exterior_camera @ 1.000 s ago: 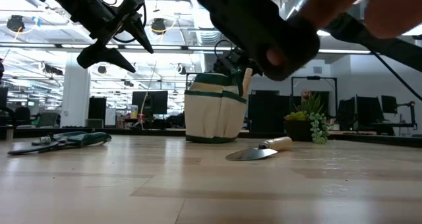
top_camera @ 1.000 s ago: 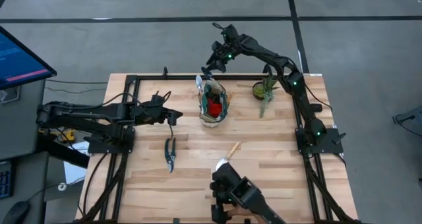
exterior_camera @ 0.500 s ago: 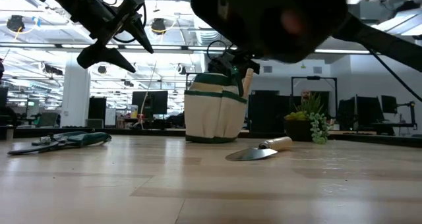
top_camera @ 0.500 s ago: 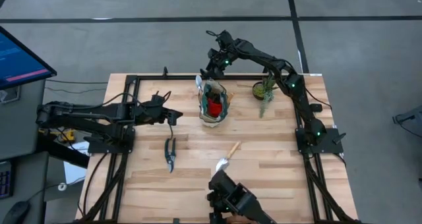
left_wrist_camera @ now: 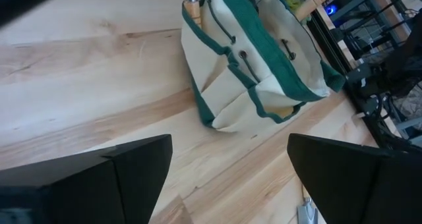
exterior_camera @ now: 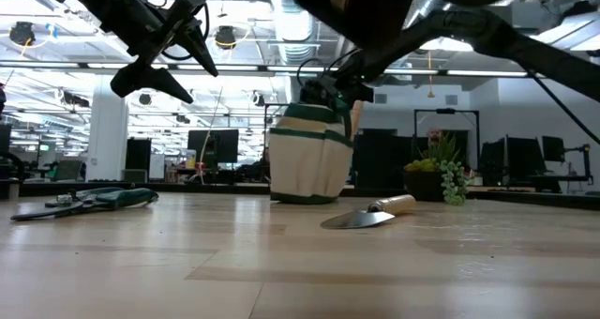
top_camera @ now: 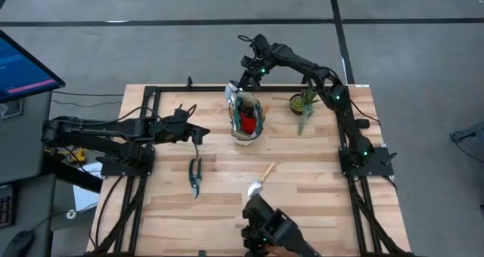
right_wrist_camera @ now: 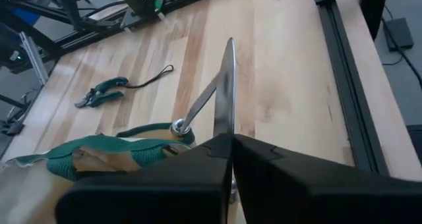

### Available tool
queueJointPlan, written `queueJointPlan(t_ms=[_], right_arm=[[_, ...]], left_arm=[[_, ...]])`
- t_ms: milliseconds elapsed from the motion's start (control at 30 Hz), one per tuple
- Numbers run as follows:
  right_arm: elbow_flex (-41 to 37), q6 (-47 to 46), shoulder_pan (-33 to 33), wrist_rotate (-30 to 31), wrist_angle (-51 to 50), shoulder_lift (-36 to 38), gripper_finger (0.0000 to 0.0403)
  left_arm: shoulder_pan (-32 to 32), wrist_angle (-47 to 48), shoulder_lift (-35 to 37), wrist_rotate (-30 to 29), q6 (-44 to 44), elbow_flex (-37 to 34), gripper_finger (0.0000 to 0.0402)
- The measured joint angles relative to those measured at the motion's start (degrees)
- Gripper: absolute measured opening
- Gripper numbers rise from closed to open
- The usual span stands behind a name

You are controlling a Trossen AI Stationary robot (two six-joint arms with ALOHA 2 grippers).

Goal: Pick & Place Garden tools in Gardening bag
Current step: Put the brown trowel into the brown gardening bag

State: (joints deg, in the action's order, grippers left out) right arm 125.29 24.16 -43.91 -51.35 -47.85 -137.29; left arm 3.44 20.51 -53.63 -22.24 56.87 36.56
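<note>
The green and cream gardening bag (top_camera: 246, 118) stands upright at the table's far middle, with a red piece (top_camera: 246, 124) inside it. My right gripper (top_camera: 237, 85) hovers over the bag's far left corner, shut on a trowel (right_wrist_camera: 226, 85) whose wooden handle is down in a bag pocket. A second trowel (top_camera: 261, 180) lies flat on the table nearer the front. The dark-handled pruning shears (top_camera: 195, 174) lie flat at the left. My left gripper (top_camera: 198, 133) is open and empty, held above the table left of the bag. My right gripper pinches the trowel's silver blade (right_wrist_camera: 226, 118) between its two fingers, one on each face. The fingers come from the far side, slanting down, and lie along the blade. The handle end (right_wrist_camera: 177, 126) rests down in the bag.
A small potted green plant (top_camera: 304, 104) stands right of the bag near the far edge. A dark bulky object (top_camera: 266, 225) hangs over the near edge, close to the loose trowel. Black frame rails (top_camera: 144, 106) run along the table's sides.
My right gripper has come a little toward the bag from the far side, and has closed. The bag has shifted slightly toward the table's right. The dark object at the near edge has moved about.
</note>
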Motion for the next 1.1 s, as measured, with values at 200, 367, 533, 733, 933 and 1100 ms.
queueJointPlan(t_ms=[200,367,533,733,933,1100], right_arm=[[0.00,-0.02,-0.14,0.81,0.01,2.85,0.0002],[0.00,-0.02,-0.43,1.39,0.43,5.55,0.0001],[0.00,-0.05,-0.38,1.71,0.73,6.38,0.0001],[-0.03,-0.20,-0.51,3.75,0.69,10.39,0.0000],[-0.02,-2.06,-2.72,8.38,2.64,20.79,0.0000],[-0.02,-4.81,-5.52,12.85,3.15,30.99,0.0000]], left_arm=[[0.00,0.00,0.00,0.00,-1.16,0.00,0.0294],[0.00,0.01,0.00,-0.02,-1.60,0.00,0.0294],[0.00,0.01,0.00,-0.02,-2.97,0.00,0.0294],[0.00,0.03,0.00,-0.02,-3.09,0.00,0.0294],[0.00,0.00,0.00,-1.12,-3.11,0.00,0.0294],[0.02,-0.31,0.00,-3.22,-3.11,0.00,0.0294]])
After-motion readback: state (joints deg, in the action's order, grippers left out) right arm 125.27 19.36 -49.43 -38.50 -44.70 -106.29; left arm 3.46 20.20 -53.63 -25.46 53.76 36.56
